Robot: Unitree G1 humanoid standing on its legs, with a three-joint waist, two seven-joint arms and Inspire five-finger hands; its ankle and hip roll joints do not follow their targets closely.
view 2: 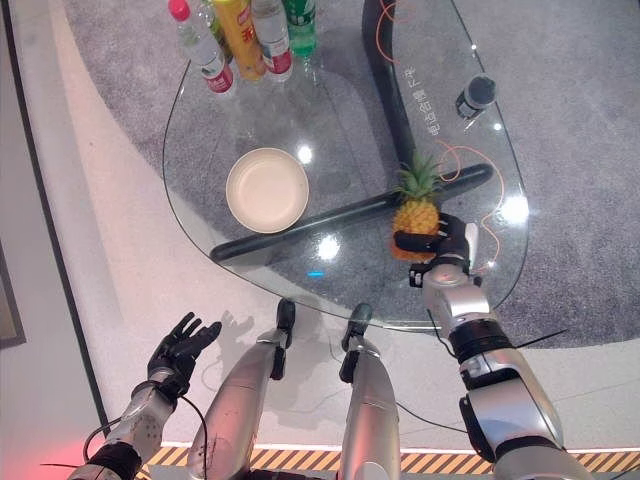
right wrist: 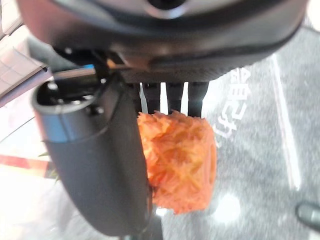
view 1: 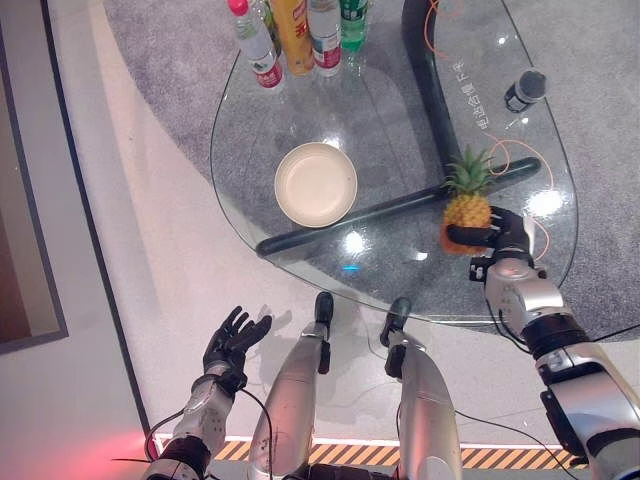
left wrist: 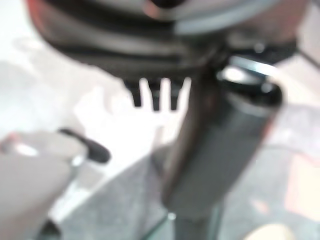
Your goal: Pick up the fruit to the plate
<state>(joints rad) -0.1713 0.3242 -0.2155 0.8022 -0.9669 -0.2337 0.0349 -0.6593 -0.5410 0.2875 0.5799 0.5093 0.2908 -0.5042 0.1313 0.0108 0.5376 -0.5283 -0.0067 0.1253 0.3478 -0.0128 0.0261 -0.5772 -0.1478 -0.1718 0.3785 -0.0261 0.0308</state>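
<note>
The right robot hand [view 1: 505,238] covers the pineapple's [view 1: 464,207] lower side, and the bottles [view 1: 297,36] are cropped by the top edge.

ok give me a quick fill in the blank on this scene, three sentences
1. The right robot hand is curled round the ____.
2. The cream plate on the glass table holds ____.
3. The left robot hand hangs off the table with its fingers ____.

Missing words: pineapple; nothing; open

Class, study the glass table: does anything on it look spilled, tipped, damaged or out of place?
Nothing stands out. The pineapple is upright in the right hand, the plate sits flat and empty, and the bottles stand upright at the far edge.
</note>
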